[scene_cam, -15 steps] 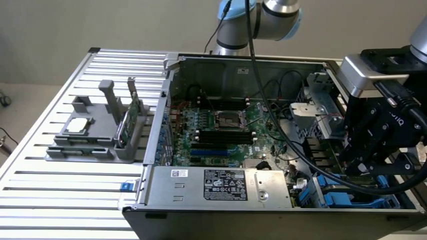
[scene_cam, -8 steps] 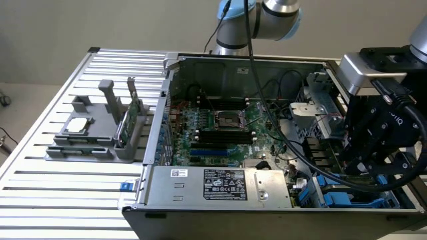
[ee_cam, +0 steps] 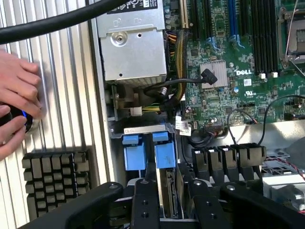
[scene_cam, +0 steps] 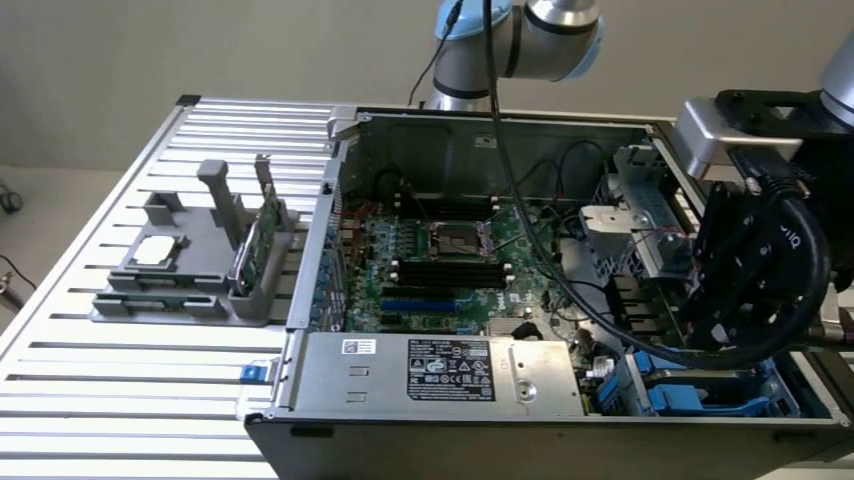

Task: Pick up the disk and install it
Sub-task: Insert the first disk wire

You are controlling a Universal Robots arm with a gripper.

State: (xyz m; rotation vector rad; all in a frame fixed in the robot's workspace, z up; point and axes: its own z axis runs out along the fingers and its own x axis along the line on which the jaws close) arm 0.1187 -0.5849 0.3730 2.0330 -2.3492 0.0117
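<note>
We see the black two-fingered gripper (ee_cam: 172,185) down in the drive bay at a corner of the open grey metal computer case (scene_cam: 534,450). It is just over the blue-framed silver-grey hard disk (ee_cam: 164,155), which stands edge-on in that bay beside the green motherboard (ee_cam: 228,47). We cannot tell whether the gripper is clenched or released. A person's hand (ee_cam: 16,95) is over the slatted aluminium table (ee_cam: 71,95) outside the case.

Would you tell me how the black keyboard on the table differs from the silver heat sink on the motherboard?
The black keyboard lies on the table outside the case; the silver heat sink sits on the green motherboard inside. The black one has square keys, the silver one fine ribs. Only the heat sink is finned.
</note>
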